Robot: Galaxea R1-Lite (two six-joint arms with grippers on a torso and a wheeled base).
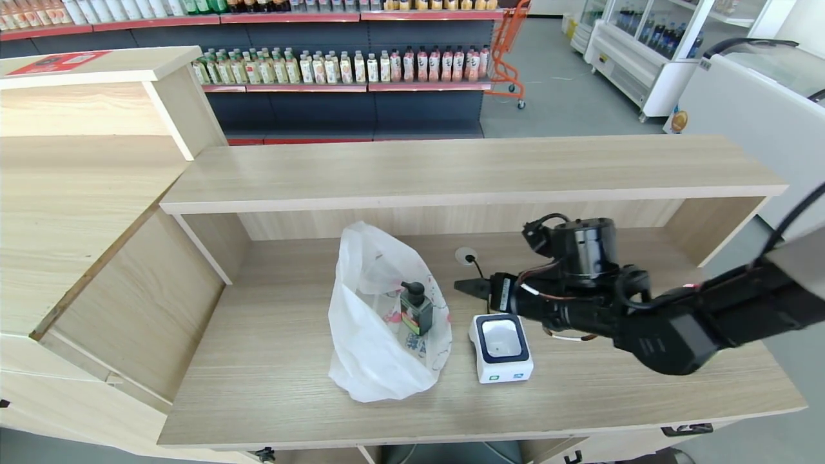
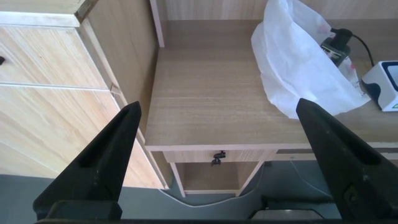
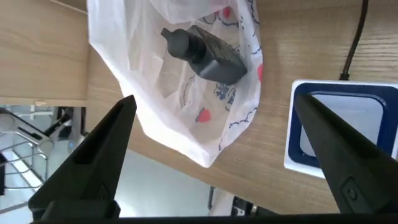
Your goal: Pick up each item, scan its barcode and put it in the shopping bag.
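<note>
A white plastic shopping bag (image 1: pixel 374 335) stands open on the wooden counter (image 1: pixel 271 386). Inside it a dark pump bottle (image 1: pixel 416 310) stands upright. Just right of the bag sits the white, blue-rimmed barcode scanner (image 1: pixel 501 347). My right gripper (image 1: pixel 466 287) hovers above the scanner's far edge, pointing at the bag, open and holding nothing. In the right wrist view my right gripper (image 3: pixel 214 99) frames the bottle (image 3: pixel 208 53), the bag (image 3: pixel 180 118) and the scanner (image 3: pixel 348 134). My left gripper (image 2: pixel 219 106) hangs open and empty, high before the counter's front edge, with the bag (image 2: pixel 298 62) beyond it.
A raised shelf (image 1: pixel 464 171) runs along the counter's back, and a wooden side wall (image 1: pixel 148 303) closes its left end. The scanner cable (image 1: pixel 475 264) goes into a grommet behind the scanner. A drawer with a key (image 2: pixel 216 158) sits under the front edge. Store shelves stand beyond.
</note>
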